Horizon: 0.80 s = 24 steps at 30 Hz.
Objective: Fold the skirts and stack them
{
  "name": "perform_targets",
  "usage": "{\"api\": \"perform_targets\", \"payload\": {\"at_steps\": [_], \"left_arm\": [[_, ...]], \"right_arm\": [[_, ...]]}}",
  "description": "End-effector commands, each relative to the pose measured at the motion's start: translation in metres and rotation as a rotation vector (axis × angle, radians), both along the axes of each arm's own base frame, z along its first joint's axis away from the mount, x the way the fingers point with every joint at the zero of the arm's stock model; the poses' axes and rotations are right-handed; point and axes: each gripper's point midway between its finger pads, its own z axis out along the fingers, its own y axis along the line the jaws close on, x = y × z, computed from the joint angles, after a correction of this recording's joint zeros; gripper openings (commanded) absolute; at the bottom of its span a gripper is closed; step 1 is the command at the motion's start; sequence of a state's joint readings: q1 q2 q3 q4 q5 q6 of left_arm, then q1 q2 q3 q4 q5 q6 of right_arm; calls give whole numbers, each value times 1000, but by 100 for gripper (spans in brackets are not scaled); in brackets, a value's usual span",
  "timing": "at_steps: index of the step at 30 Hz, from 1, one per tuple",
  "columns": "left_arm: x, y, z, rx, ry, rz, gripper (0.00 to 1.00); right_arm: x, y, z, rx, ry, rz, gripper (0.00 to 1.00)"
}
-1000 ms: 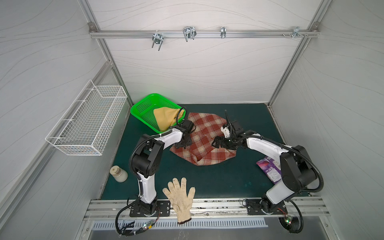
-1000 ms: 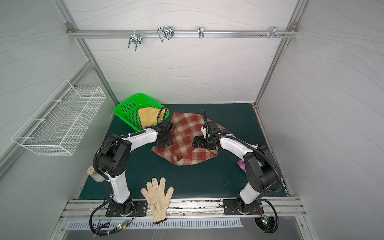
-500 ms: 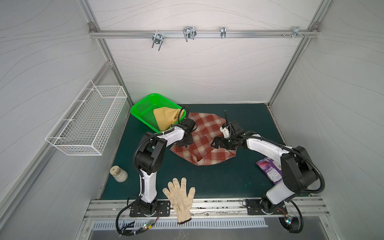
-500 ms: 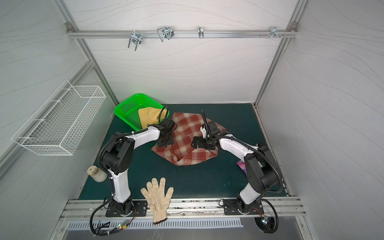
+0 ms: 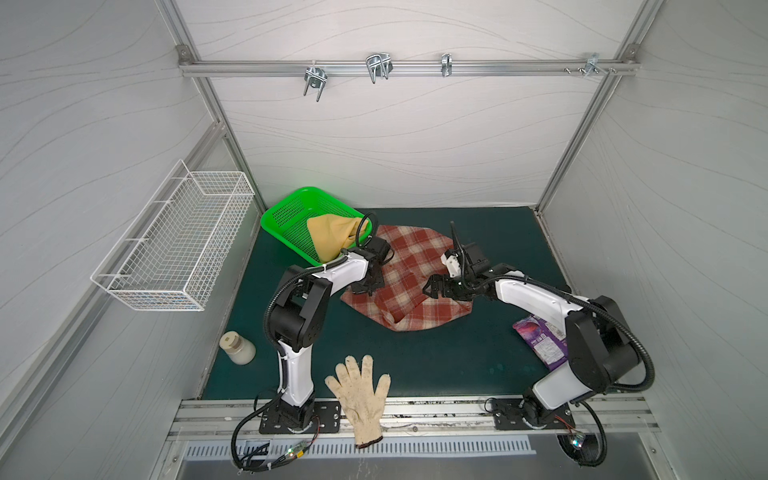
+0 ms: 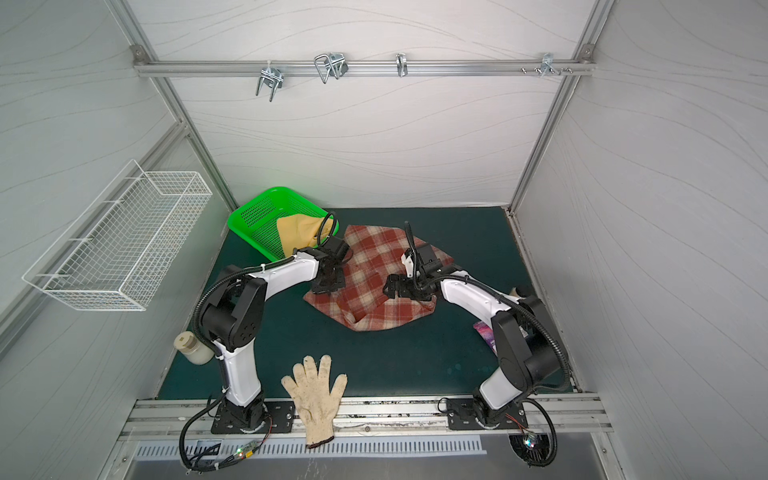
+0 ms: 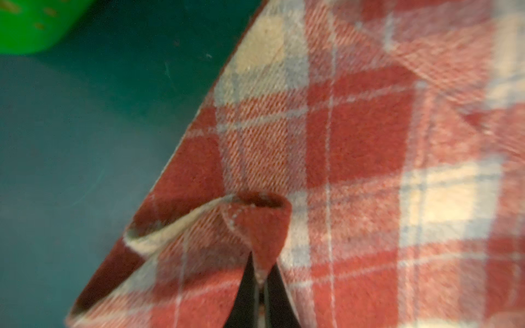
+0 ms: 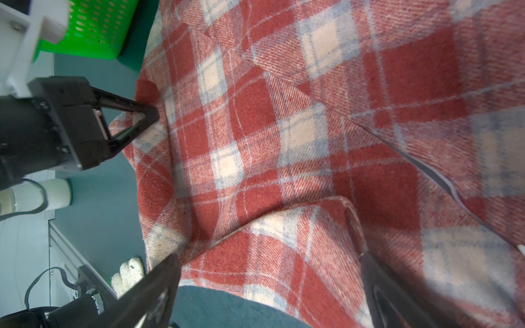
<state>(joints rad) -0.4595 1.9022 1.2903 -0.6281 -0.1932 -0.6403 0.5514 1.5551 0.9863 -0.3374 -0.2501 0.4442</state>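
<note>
two skirts, neither folded, nothing stacked; i judge the first fold is only starting. the plaid skirt (image 5: 409, 286) lies rumpled mid-mat (image 5: 436, 365). the yellow skirt (image 5: 332, 237) sits bunched in the one green basket (image 5: 286, 216) just beside it. both of my claws are at the plaid: left claw (image 7: 260, 286) clamped on its edge, right claw (image 8: 270, 255) spread wide, holding nothing.

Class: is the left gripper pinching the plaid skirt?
Yes, the left gripper is shut on a raised fold of the plaid skirt.
</note>
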Motion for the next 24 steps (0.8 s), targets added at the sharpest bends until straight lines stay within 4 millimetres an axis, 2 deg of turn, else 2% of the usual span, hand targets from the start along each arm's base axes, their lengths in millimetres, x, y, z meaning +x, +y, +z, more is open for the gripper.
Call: {"api": "perform_targets", "payload": {"at_steps": [1,7,11,16,21,24], "left_arm": [[-3,0,38,-40,-74,11,3],[-30,11,74,-104,-168,24,2],[-54,22,80,-152,-219,45,2],[-73,33,74,-160,-233,60,3],[-76,42,62,-137,-217,78,3],[-76,44,53,-153,-205,94,3]], "right_arm": [[1,2,17,24,-63,13,99],[0,-1,29,-11,-127,32,96],[-9,0,26,-23,-126,63,96],[-21,-2,7,-67,-93,83,92],[-25,-12,-9,-132,-91,55,92],[-21,-17,-14,-158,-108,36,92]]}}
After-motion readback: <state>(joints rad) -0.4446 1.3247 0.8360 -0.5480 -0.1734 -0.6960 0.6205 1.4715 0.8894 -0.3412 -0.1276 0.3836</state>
